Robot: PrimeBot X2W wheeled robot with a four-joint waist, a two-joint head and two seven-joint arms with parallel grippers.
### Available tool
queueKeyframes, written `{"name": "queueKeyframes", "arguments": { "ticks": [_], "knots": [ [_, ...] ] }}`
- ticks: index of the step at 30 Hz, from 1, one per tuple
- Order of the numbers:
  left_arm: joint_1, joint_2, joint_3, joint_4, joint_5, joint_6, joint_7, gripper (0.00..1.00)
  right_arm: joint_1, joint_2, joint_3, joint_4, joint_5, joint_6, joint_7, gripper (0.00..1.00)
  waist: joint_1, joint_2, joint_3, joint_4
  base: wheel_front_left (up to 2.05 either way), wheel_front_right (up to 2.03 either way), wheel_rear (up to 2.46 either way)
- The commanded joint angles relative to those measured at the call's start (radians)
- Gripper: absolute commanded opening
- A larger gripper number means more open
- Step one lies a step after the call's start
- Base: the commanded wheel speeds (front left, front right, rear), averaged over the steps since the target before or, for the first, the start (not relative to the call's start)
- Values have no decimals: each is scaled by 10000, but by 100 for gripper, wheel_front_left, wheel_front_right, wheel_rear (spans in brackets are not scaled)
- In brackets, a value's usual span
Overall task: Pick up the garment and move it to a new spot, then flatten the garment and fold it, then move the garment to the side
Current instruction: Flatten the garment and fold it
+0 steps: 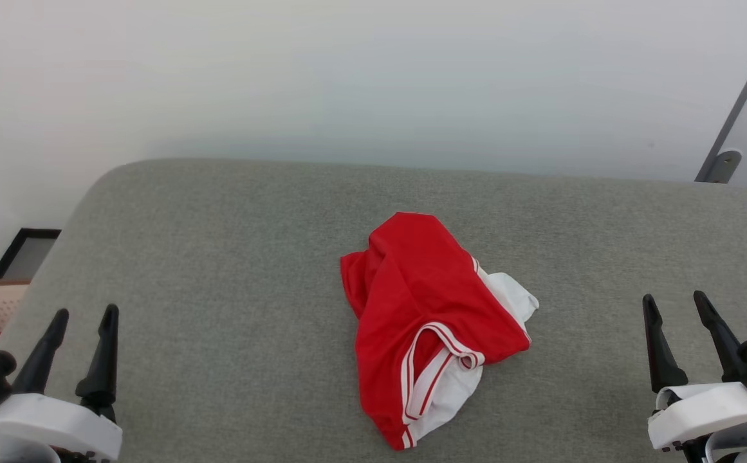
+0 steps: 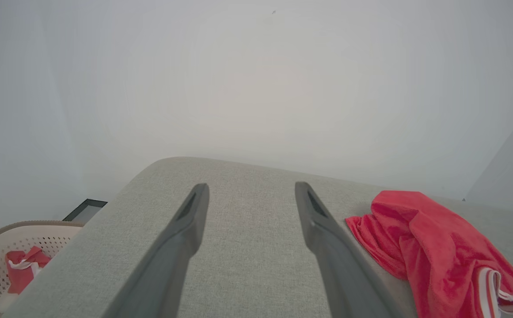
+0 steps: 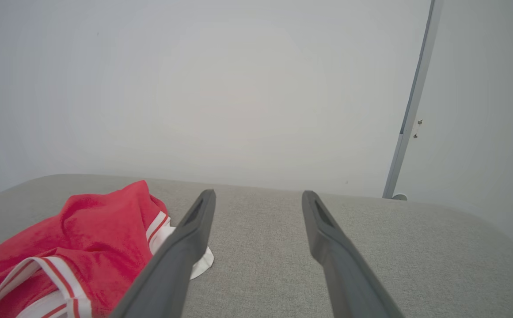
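The garment (image 1: pixel 424 308) is a bright red T-shirt with white sleeves and striped trim, lying crumpled in a heap on the grey fabric surface (image 1: pixel 219 257), near its middle. In the left wrist view the garment (image 2: pixel 433 251) lies to the right of the fingers; in the right wrist view the garment (image 3: pixel 79 247) lies to their left. My left gripper (image 1: pixel 85 321) stands open at the lower left, far from the shirt. My right gripper (image 1: pixel 674 305) stands open at the lower right, also apart from it. Nothing is between either pair of fingers.
A pale perforated basket (image 2: pixel 0 260) sits off the surface's left edge, with a small red cloth (image 2: pixel 20 269) inside. A dark frame (image 1: pixel 26 251) lies on the floor beyond it. A grey vertical post (image 3: pixel 408 110) rises at the far right against the white wall.
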Motion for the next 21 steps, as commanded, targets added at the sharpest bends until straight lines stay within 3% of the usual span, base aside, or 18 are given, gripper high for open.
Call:
{"name": "queueKeyframes", "arguments": {
  "ticks": [1,14,21],
  "knots": [
    [-45,-27,-10,-9,5,-31,-48,100,16,-23,-3,-31,-59,-14,47,100,0,-1,35,53,0,0,0],
    [-444,-270,-356,-307,323,-55,-81,100,-1550,-627,908,857,214,-14,946,100,0,-1,860,975,0,0,0],
    [-798,-633,-582,-391,578,-115,-156,100,-2826,-1239,1640,2003,597,-14,2139,100,0,-1,1629,1588,0,0,0]
  ]
}}
